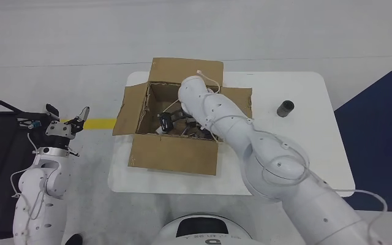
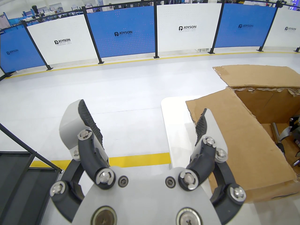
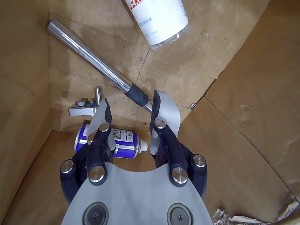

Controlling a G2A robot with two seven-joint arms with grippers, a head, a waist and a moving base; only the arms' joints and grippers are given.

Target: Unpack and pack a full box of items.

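In the open box [image 1: 174, 156], left of centre on the tabletop [image 1: 306, 92]: steel rod [image 3: 93, 57], blue can [image 3: 124, 141], white bottle [image 3: 159, 8]; right fingers [image 3: 164, 111] half-open, empty, over the rod's black grip [image 3: 137, 94]; best to descend squarely, close there, lift clear of the walls; left fingers [image 2: 90, 118] wide open, empty, left of the tabletop.

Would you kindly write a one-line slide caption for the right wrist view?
Open right gripper inside the cardboard box, near a metal rod, blue can and white bottle.
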